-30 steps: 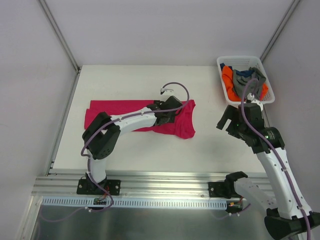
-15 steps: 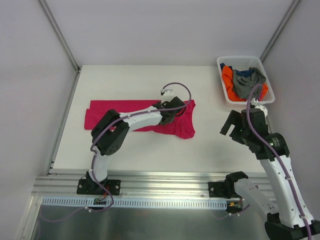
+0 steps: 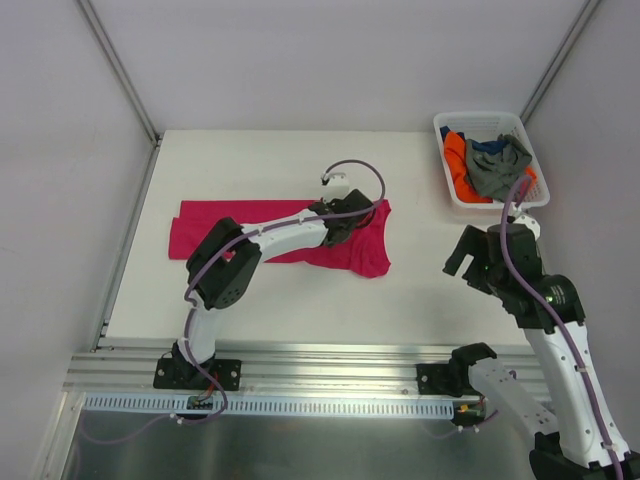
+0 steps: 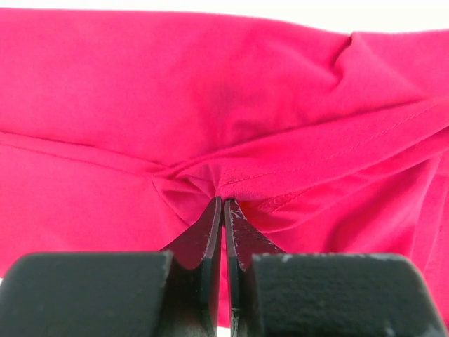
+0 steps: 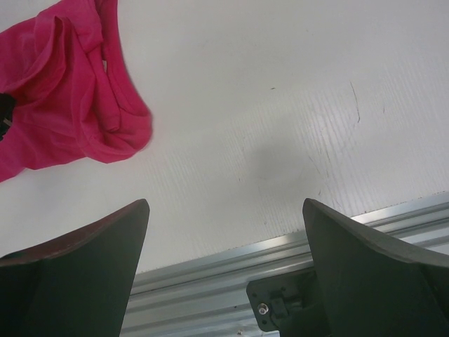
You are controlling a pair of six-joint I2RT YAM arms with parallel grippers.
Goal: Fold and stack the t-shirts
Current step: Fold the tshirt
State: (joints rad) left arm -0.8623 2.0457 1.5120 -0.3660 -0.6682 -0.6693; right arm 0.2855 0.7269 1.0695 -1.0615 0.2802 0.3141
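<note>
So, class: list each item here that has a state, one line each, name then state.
left gripper, shut on the pink t-shirt
right gripper, open, holding nothing
pink t-shirt, rumpled, lying on table
white basket, upright
grey t-shirt, crumpled in basket
orange t-shirt, crumpled in basket
dark blue t-shirt, crumpled in basket

The white bench [image 3: 300,300] carries a pink shirt [image 3: 365,252], spread flat left of centre with its right end rumpled, and a white basket [image 3: 478,115] at the far right corner, well apart.
</note>
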